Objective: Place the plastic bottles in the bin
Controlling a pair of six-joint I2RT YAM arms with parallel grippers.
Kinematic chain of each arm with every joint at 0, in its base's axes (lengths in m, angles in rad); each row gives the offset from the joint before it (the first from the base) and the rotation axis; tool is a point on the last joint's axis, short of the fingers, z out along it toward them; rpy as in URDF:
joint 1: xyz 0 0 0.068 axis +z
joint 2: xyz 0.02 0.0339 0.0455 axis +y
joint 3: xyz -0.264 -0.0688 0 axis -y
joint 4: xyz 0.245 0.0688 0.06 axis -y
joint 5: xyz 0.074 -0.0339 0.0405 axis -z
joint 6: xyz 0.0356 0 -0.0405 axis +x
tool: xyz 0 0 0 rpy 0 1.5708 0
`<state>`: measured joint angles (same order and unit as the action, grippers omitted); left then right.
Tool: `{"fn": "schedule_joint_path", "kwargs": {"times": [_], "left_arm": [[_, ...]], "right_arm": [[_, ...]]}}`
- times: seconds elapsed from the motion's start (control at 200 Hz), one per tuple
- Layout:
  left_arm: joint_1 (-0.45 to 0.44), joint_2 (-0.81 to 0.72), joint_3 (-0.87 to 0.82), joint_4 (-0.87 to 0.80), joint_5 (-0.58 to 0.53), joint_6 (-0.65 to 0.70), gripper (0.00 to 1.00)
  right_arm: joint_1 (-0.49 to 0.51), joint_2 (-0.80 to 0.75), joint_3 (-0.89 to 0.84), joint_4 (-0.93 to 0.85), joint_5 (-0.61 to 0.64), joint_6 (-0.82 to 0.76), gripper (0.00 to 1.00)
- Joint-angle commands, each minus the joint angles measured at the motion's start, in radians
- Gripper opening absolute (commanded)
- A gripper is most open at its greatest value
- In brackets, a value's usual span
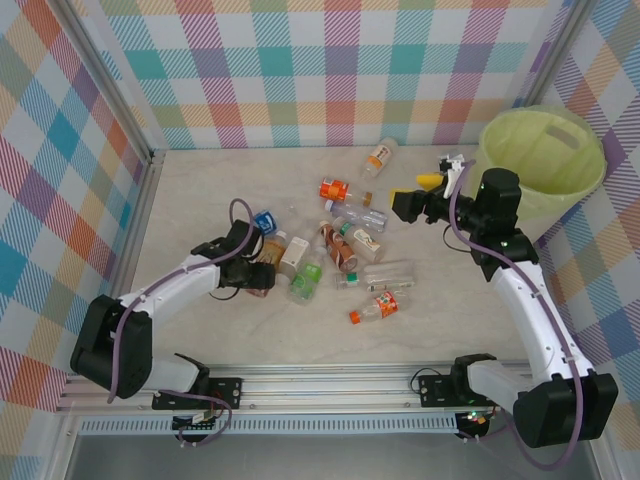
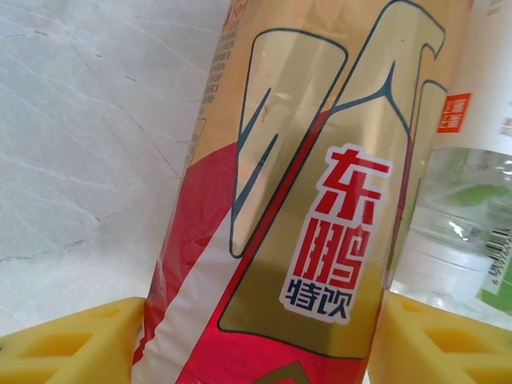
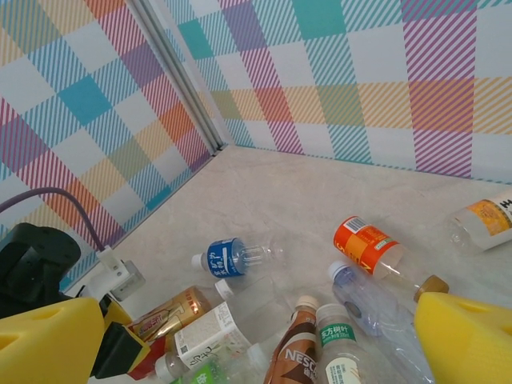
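- The bin (image 1: 545, 165) stands just right of my right gripper (image 1: 418, 195) and well across from my left gripper (image 1: 258, 276), so that side has the shorter drop.
- The plastic bottles (image 1: 345, 250) lie scattered between my two grippers. The right one hangs wide apart and empty.
- The gold-and-red bottle (image 2: 296, 200) sits clamped between my left fingers (image 2: 72, 344), taken low, near its red end.

A: What is borne by the table (image 1: 200, 190)?
B: A pale, marbled top is seen, and bottles (image 1: 345, 245) are scattered across its middle.
A: Which are found at the edges of the group?
B: A blue-labelled bottle (image 1: 265, 221) is laid at the left, with a gold-and-red bottle (image 2: 304, 200) nearer the front. A white-and-orange bottle (image 1: 379, 157) is laid farthest back, and an orange-capped bottle (image 1: 378, 308) nearest the front.
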<state>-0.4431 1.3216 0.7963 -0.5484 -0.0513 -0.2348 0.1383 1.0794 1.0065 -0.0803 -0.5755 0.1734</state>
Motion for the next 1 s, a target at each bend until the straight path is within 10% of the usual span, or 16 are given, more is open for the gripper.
{"fn": "schedule_joint_path", "kwargs": {"times": [0.0, 0.36, 0.555, 0.805, 0.995], "left_arm": [[-0.009, -0.075, -0.029, -0.016, -0.036, -0.042, 0.63], [-0.024, -0.315, -0.067, 0.048, 0.076, -0.1, 0.59], [-0.06, -0.402, -0.094, 0.387, 0.287, -0.179, 0.59], [-0.099, -0.259, -0.02, 0.59, 0.413, -0.174, 0.59], [-0.17, -0.137, 0.059, 0.647, 0.387, -0.141, 0.57]], "right_arm": [[0.006, 0.01, -0.025, 0.046, 0.006, 0.027, 1.0], [0.053, 0.039, -0.088, 0.058, 0.051, 0.208, 1.0], [0.065, 0.118, -0.044, 0.033, 0.03, 0.384, 1.0], [0.126, 0.176, 0.011, 0.183, -0.244, 0.513, 1.0], [0.21, 0.176, 0.027, 0.181, -0.114, 0.502, 1.0]]}}
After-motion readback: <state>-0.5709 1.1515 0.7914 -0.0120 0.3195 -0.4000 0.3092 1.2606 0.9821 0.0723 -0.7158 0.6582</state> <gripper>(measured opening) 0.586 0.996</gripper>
